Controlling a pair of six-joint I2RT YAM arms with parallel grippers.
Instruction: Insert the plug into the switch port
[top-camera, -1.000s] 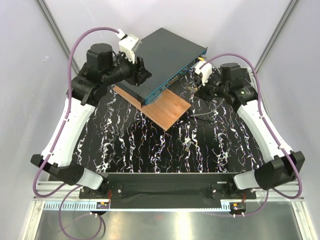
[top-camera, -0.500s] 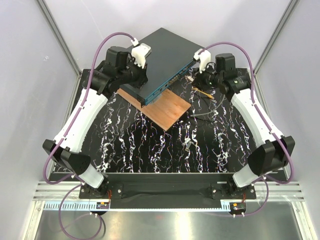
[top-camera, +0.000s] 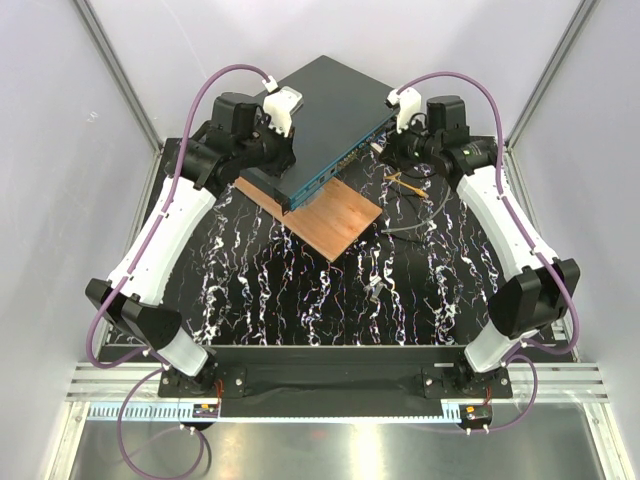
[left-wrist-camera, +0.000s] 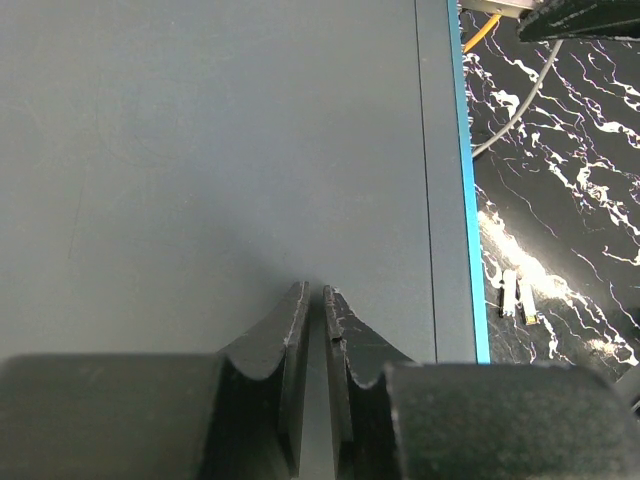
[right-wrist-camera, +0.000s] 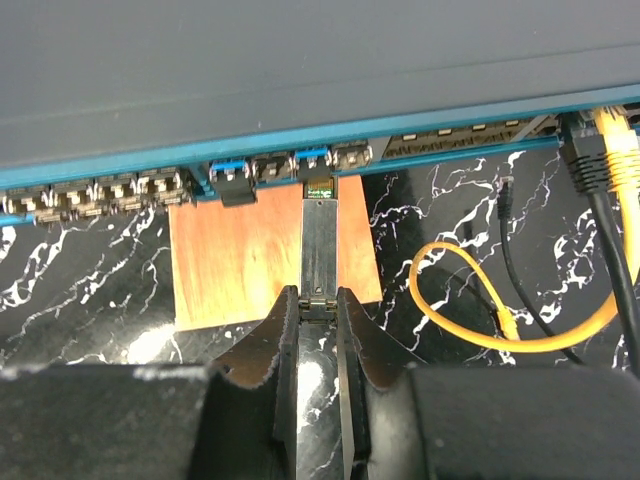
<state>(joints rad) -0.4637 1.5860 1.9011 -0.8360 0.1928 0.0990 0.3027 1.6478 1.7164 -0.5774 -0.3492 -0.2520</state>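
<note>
Partly hidden plug (right-wrist-camera: 320, 240) (tip at switch (right-wrist-camera: 300, 60))

**Cut off, covered, or too close to call**
The flat dark grey-teal switch box (right-wrist-camera: 300, 60) runs off 3 edges of the right wrist view. The slim grey metal plug (right-wrist-camera: 319, 250) has its rear end buried between the fingers of the right gripper (right-wrist-camera: 318, 295). Whether its green tip sits inside a socket cannot be told. The brown wooden board (right-wrist-camera: 235, 260) lies partly under the box.

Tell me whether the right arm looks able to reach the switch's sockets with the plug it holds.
Probably yes: the right gripper holds the plug with its tip at a socket in the switch front. Nothing lies between; the yellow cable loops off to one side.
</note>
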